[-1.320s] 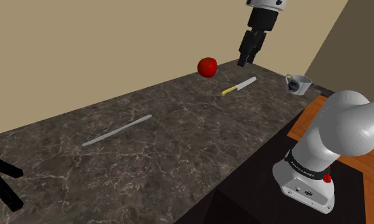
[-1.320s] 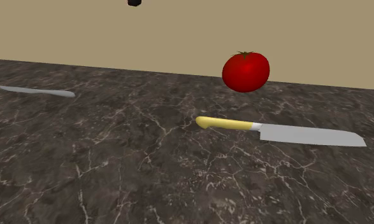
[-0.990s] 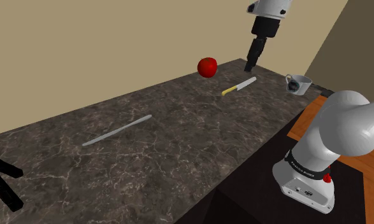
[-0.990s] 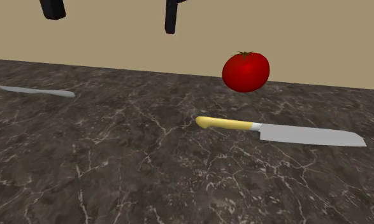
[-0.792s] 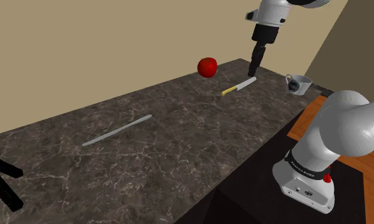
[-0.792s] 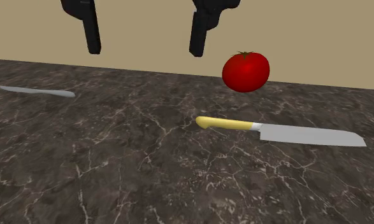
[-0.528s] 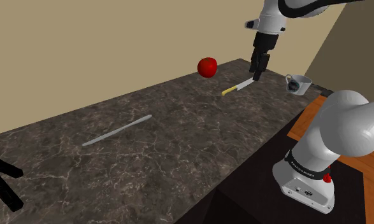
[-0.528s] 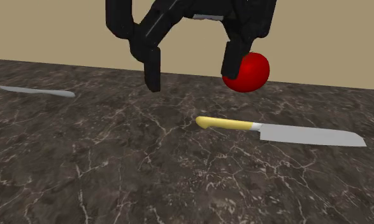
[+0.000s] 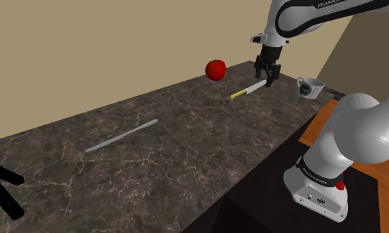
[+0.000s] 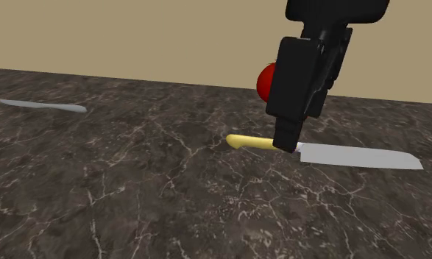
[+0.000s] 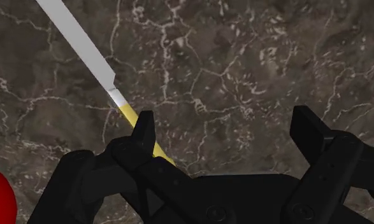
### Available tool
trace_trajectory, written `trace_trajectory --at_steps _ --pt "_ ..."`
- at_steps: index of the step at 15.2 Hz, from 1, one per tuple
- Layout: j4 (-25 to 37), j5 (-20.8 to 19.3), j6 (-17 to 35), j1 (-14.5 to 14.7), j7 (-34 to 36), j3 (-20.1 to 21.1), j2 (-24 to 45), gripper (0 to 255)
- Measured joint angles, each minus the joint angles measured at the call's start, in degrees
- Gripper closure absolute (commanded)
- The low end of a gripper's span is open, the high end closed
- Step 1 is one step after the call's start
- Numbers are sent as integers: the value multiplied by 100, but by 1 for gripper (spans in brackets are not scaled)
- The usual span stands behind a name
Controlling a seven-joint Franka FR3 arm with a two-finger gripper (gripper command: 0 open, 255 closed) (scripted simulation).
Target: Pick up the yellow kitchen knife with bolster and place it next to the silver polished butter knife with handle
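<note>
The kitchen knife (image 9: 248, 89) lies flat on the dark marbled counter (image 9: 186, 152), its yellow handle (image 10: 251, 141) pointing at the second exterior view's left and its grey blade (image 10: 358, 156) at the right. My gripper (image 9: 268, 81) is low over it, open, with nothing held. In the wrist view the gripper (image 11: 225, 130) has one fingertip (image 11: 144, 130) over the yellow handle (image 11: 129, 116), and the knife lies off to that side, not centred in the gap. The silver butter knife (image 9: 122, 135) lies far along the counter toward the shoulder view's left, also (image 10: 43, 106).
A red tomato (image 9: 216, 69) sits by the wall just behind the kitchen knife, partly hidden by the hand (image 10: 264, 81). A white mug (image 9: 310, 87) stands at the counter's end near the stand. A black tripod-like object (image 9: 0, 188) is at the shoulder view's lower left.
The arm has come down from high above the counter to just over the kitchen knife, turning the hand as it dropped. The fingers stayed apart. Both knives and the tomato have not moved.
</note>
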Motion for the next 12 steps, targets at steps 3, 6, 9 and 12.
trace_trajectory --at_steps 3,6,9,12 --pt "171 -208 492 204 -985 -472 572 0" --pt "471 -228 961 476 -2004 -919 1235 0" --pt "738 -63 1440 747 -2978 -1289 1911 0" --pt "731 62 1760 817 -3284 -1427 2225 0"
